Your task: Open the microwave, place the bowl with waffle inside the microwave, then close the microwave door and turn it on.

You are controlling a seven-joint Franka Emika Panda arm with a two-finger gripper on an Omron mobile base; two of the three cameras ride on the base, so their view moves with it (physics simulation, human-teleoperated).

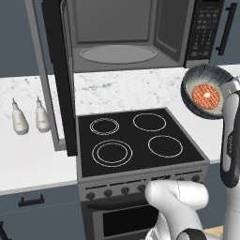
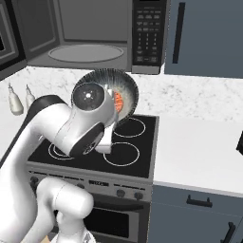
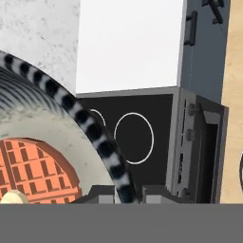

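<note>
Fingertips (image 3: 102, 193) at the bottom of the hand view are clamped on the rim of the bowl (image 1: 206, 90), held tilted at right centre of the left base view. Risk: the waffle (image 1: 206, 95) may slide out before reaching the microwave (image 1: 129, 35), upper centre, because the bowl is tipped steeply. The microwave door (image 1: 58, 75) stands open.

**Surfaces around the gripper**

Bowl (image 1: 202, 80) pinched in the gripper (image 3: 126, 193) looks matt with a ribbed outside, and the waffle (image 1: 206, 95) has a rough grid. Below it, the stove (image 1: 136, 140) top is smooth black glass; behind, speckled marble-looking backsplash (image 1: 140, 89); above, the brushed-steel microwave (image 1: 131, 33).
</note>
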